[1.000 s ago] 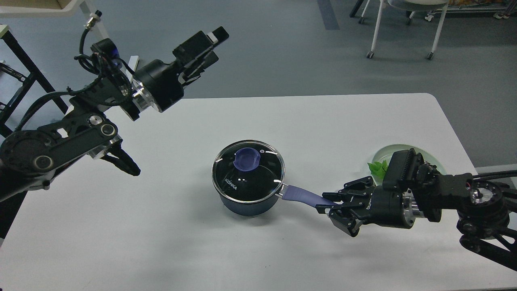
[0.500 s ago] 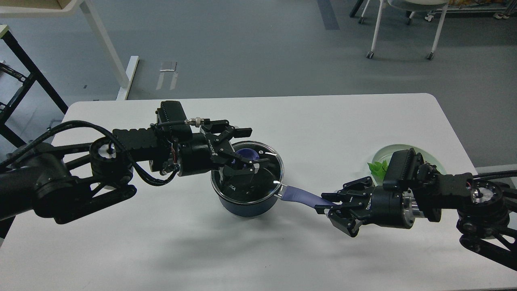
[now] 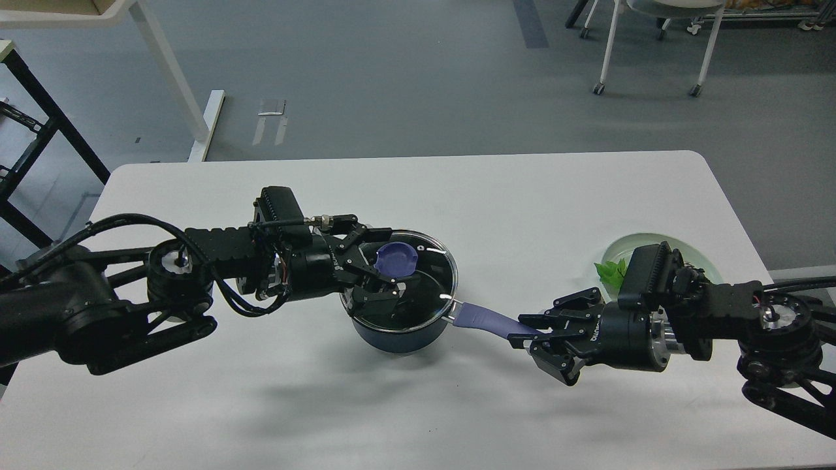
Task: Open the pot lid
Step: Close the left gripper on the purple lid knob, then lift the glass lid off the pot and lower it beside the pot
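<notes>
A dark blue pot [image 3: 398,336] stands mid-table under a glass lid [image 3: 428,287] with a purple knob [image 3: 398,258]. Its purple handle [image 3: 483,320] points right. My left gripper [image 3: 390,262] comes in from the left, low over the lid, with its fingers [image 3: 375,232] spread above and below the knob. I see no clear contact with the knob. My right gripper [image 3: 528,330] is shut on the end of the handle. The lid sits on the pot's rim.
A pale green plate [image 3: 702,258] with green leaves [image 3: 610,271] lies at the right, partly hidden behind my right arm. The white table [image 3: 522,196] ends close behind it. A wheeled chair [image 3: 653,39] stands on the floor beyond.
My left arm swung down from high at the left to the pot. Its gripper then sank and drew back so the knob lies between its fingers. The right gripper stayed on the handle.
</notes>
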`<state>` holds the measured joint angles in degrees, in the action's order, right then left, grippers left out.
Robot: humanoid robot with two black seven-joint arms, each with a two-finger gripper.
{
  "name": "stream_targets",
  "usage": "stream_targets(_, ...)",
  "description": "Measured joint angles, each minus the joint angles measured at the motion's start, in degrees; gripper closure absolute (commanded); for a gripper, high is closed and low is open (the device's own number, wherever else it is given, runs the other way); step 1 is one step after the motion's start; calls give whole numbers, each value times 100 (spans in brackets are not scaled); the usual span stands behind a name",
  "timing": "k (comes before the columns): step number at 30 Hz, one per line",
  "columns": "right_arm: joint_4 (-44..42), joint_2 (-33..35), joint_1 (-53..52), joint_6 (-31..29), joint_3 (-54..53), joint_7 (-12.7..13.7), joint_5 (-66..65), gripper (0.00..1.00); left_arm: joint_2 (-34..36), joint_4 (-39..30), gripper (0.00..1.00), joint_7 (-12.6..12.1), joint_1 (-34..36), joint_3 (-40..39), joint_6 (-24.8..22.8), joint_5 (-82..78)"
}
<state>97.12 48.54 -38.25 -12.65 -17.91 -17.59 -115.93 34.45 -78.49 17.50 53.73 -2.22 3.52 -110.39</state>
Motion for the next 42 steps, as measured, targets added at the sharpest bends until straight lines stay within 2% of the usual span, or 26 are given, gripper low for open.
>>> stream_targets(6,0,-2,-6,0,-2,1,0,80,0,143,10,-1,-77,9,7,0)
stream_targets(8,0,0,-6,0,-2,2,0,80,0,169,16,0,-106,9,13,-1)
stream_targets(12,0,3,-6,0,-2,2,0,80,0,175,34,12,-114,6,15,-1)
stream_targets(15,0,-9,-1,0,-2,2,0,80,0,179,43,19,-114,2,15,0)
stream_targets(25,0,-28,3,0,7,3,0,80,0,176,53,67,-123,-6,15,30)
stream_targets(32,0,0,6,0,1,2,0,80,137,153,53,82,79,-70,14,89)
stream_targets(39,19,37,91,0,15,1,0,80,813,105,53,107,387,-90,9,446)
stream_targets(42,29,50,98,0,-14,0,0,80,1304,167,54,226,400,-36,9,482)
